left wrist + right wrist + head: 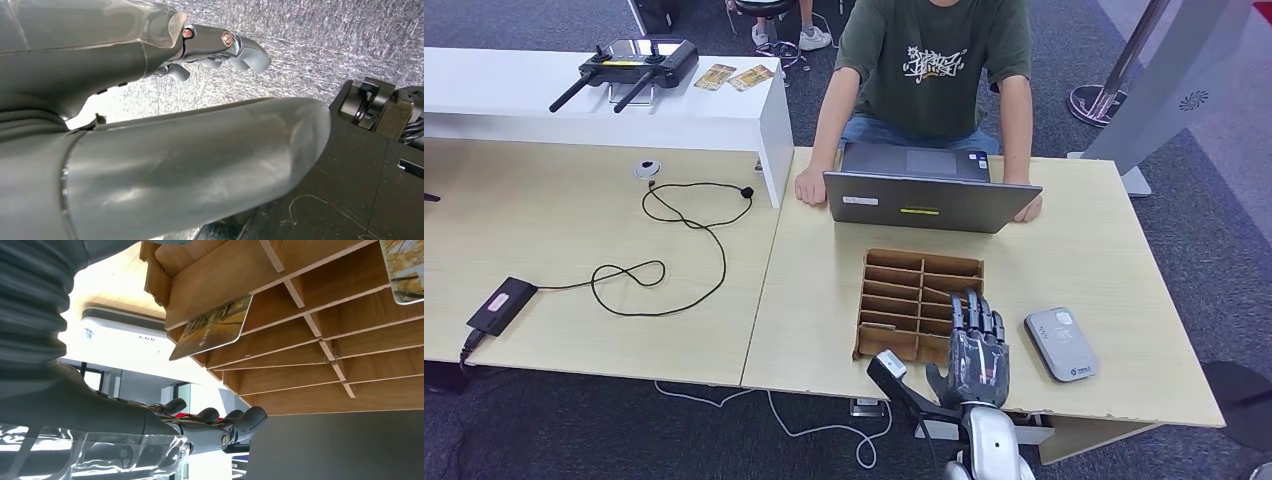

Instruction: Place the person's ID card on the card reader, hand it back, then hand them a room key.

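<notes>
My right hand (977, 350) hovers flat, fingers stretched forward, over the near right corner of the wooden slotted rack (919, 300); it holds nothing. The right wrist view has its fingers (220, 426) extended below the rack (325, 340), where a printed card (212, 327) sticks out of one slot and a second card (405, 270) sits in another. Just right of the hand, the grey card reader (1061, 343) lies on the table; it also appears in the wrist view (125, 335). My left hand (220, 47) hangs over carpet, holding nothing.
A person sits behind a grey laptop (929, 190) with a hand on the table at each side of it. A white shelf (724, 115) at the back left carries two cards (734, 77) and a remote controller (629, 65). A black cable (674, 240) and power brick (499, 305) lie on the left table.
</notes>
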### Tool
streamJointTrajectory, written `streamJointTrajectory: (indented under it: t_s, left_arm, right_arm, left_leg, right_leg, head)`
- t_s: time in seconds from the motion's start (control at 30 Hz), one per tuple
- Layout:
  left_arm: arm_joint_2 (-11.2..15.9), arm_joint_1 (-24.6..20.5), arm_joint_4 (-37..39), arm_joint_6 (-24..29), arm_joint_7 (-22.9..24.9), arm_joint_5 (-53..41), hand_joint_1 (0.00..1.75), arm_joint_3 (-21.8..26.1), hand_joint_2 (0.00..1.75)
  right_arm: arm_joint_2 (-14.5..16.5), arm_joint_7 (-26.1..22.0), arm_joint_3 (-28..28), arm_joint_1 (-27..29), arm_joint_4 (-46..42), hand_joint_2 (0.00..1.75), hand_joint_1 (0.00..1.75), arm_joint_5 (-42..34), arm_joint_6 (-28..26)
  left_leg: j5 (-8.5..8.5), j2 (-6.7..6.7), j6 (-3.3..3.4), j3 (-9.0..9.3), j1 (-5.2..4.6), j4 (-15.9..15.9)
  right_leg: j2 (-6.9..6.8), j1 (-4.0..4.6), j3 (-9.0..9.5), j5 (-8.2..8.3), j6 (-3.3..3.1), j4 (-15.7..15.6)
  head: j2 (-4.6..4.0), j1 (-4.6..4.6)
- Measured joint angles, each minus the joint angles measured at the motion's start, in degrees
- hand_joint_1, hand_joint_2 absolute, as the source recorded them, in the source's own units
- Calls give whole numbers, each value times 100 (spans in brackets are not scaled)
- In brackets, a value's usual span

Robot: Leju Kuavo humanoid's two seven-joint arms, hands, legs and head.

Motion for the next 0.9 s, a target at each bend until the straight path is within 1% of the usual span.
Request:
streamJointTrajectory:
  t_s: [0.13,0.3,0.43,0.7,0.9]
  left_arm:
    - [2,2,0,0,-5,1,0,1,0]
    - [4,6,0,4,-11,13,0,1,0]
    - [13,10,0,17,-26,17,0,1,0]
    - [26,19,0,36,-50,29,0,1,0]
    - [26,24,0,50,-56,35,0,1,0]
  right_arm:
    - [-5,58,11,-9,7,175,0,0,12]
    - [-126,571,211,-81,36,175,0,0,104]
    - [-249,793,355,-140,37,175,0,0,109]
    - [-368,764,387,-176,33,175,0,0,84]
    - [-387,683,387,-193,34,175,0,0,77]
  left_leg:
    - [0,0,0,0,0,0]
    - [0,0,0,0,0,0]
    - [0,0,0,0,0,0]
    - [0,0,0,0,0,0]
    - [0,0,0,0,0,0]
  right_leg:
    - [0,0,0,0,0,0]
    - [0,0,0,0,0,0]
    - [0,0,0,0,0,0]
    - [0,0,0,0,0,0]
    - [0,0,0,0,0,0]
  head:
    - [0,0]
    - [0,1]
    - [0,1]
    - [0,0]
    - [0,0]
